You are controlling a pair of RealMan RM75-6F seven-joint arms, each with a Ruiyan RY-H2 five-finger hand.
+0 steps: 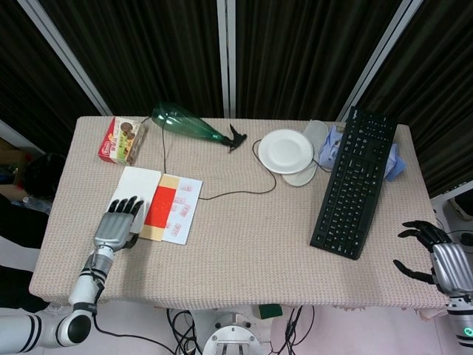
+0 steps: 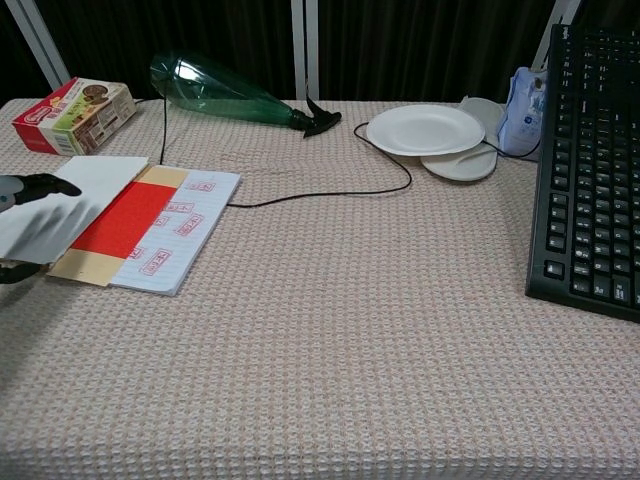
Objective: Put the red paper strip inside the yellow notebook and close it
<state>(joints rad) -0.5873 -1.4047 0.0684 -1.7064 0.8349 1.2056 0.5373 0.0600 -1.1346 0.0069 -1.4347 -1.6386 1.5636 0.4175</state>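
Note:
The notebook (image 1: 181, 213) lies open on the left of the table, with a yellow band (image 1: 171, 183) showing at the top of its middle. The red paper strip (image 1: 160, 205) lies flat along the middle of it, between the white left leaf (image 1: 133, 188) and the stamped right page (image 2: 175, 235). My left hand (image 1: 117, 225) is over the near-left corner of the white leaf with its fingers spread and nothing in it. The chest view shows only its dark fingertips (image 2: 35, 186) at the frame's left edge. My right hand (image 1: 442, 263) hangs off the table's near-right corner, fingers apart and empty.
A biscuit box (image 1: 122, 139) and a green bottle (image 1: 185, 123) lie behind the notebook. A black cable (image 1: 236, 194) runs from the notebook's right edge toward the white plate (image 1: 285, 151). A black keyboard (image 1: 352, 181) lies at an angle on the right, with blue cloth (image 1: 395, 163) beyond it.

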